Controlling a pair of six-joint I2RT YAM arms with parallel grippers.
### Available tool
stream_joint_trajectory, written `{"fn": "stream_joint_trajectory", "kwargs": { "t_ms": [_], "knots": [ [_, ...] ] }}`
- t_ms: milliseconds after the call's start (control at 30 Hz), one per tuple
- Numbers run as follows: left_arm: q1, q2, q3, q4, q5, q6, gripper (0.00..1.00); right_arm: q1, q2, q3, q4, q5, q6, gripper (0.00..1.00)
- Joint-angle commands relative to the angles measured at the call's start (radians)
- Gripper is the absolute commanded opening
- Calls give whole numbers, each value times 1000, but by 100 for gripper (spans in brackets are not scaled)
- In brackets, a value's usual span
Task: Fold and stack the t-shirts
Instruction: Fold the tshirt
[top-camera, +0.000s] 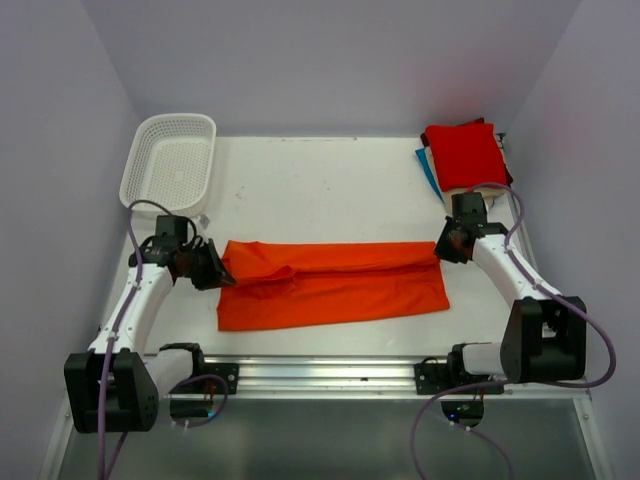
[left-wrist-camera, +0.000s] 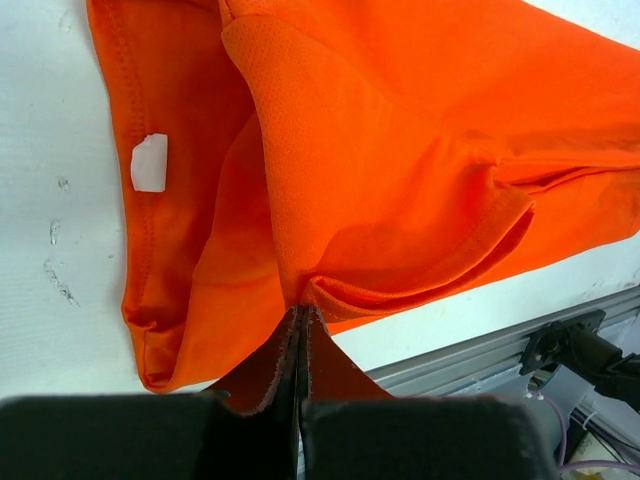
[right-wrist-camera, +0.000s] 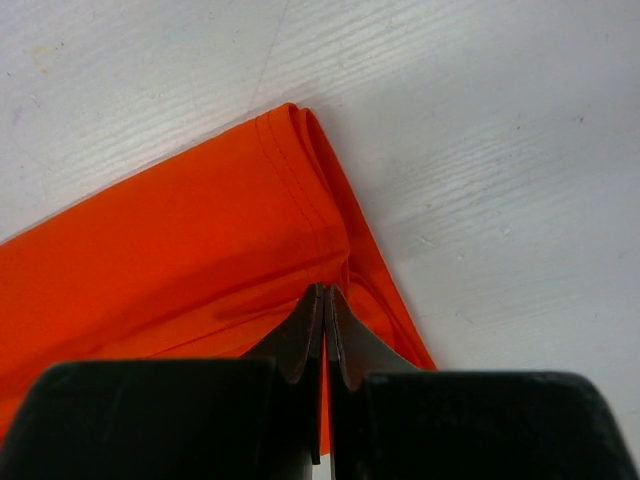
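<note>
Your bright orange cloth t-shirt (top-camera: 330, 285) lies folded into a long band across the near middle of the white table (top-camera: 320, 190). Your left gripper (top-camera: 213, 270) has its jaws pressed together on the band's left end. Your right gripper (top-camera: 447, 245) is pinched tight on its far right corner. At the far right a folded red shirt (top-camera: 465, 155) rests on a folded blue shirt (top-camera: 428, 170). A white plastic mesh basket (top-camera: 170, 160) stands far left.

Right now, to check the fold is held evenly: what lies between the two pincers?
The orange t-shirt, stretched from the left pincer to the right pincer, each shut on one end; the top view shows it.
</note>
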Motion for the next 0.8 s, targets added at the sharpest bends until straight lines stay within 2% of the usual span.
{"fn": "stream_joint_trajectory", "kwargs": {
  "t_ms": [0,133,200,300,333,367,400,433,467,567,700,733,767],
  "knots": [
    [7,-22,-25,-28,-14,8,0,7,-1,-3,11,13,2,0],
    [5,-48,-62,-33,-30,-2,2,7,-6,-6,10,17,-1,0],
    [5,-71,-79,-34,-38,-13,17,7,-6,-9,13,14,0,0],
    [5,-105,-84,-45,-37,-36,37,7,2,0,5,11,-3,14],
    [5,-114,-79,-54,-44,-45,46,7,3,4,-4,11,-4,23],
    [5,-137,-61,-60,-46,-50,75,8,6,8,-7,14,-6,42],
    [5,-149,-50,-68,-46,-59,85,7,8,20,-13,16,-6,47],
    [7,-160,-21,-71,-49,-64,90,7,5,27,-23,19,-3,57],
    [5,-183,-4,-71,-47,-70,100,7,2,33,-27,19,-1,61],
    [5,-209,51,-34,-38,-93,100,7,-10,63,-36,16,5,69],
    [5,-173,74,93,11,-113,100,8,2,117,-20,4,10,72],
    [5,-159,71,126,28,-111,98,10,14,131,-10,-3,8,72],
    [5,-124,65,207,34,-114,89,8,26,146,-7,-13,5,66]
  ]
}}
